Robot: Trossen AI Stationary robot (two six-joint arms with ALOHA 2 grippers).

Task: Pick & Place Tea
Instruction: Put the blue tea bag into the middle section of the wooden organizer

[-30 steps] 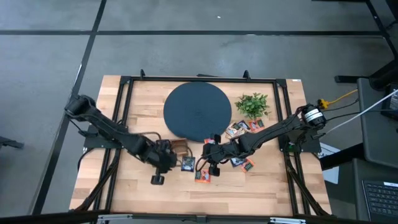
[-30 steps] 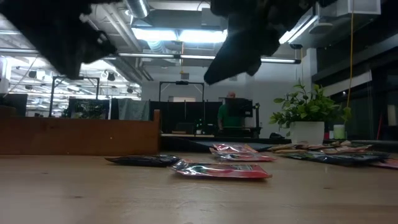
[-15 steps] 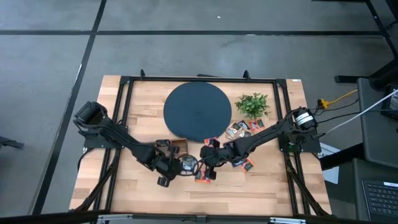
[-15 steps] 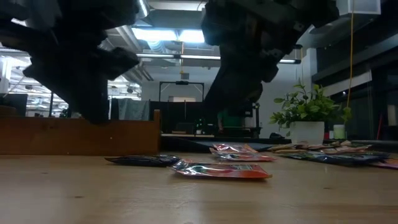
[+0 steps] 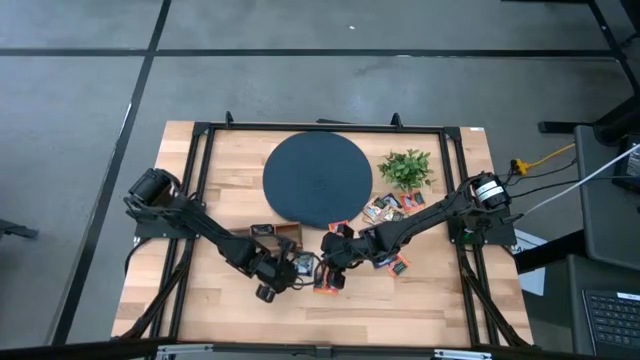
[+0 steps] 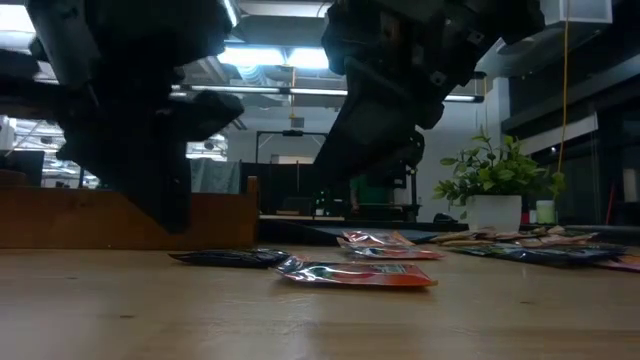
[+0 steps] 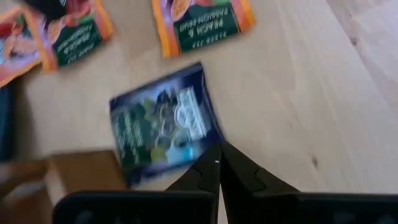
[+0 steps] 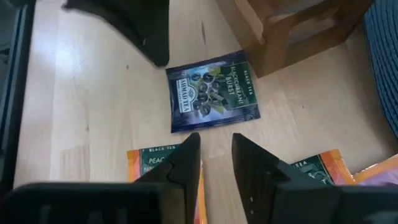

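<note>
Nearest the front edge of the pale wooden table (image 5: 220, 300), the left gripper (image 7: 219, 163) has its two dark fingers pressed together on nothing, tips just at the edge of a flat square dark blue foil tea sachet (image 7: 165, 122) lying on the wood beside a small brown wooden box (image 5: 288, 236). The right gripper (image 8: 216, 147) hovers near that sachet with its fingers slightly parted and empty, above orange-red sachets (image 8: 163, 163). Thin, light and slick, such a packet will likely skid or crumple, so pinching one edge looks wisest; farther back lie more sachets (image 5: 385, 207), the round dark disc (image 5: 317, 177) and a small green leafy plant (image 5: 406, 167).
</note>
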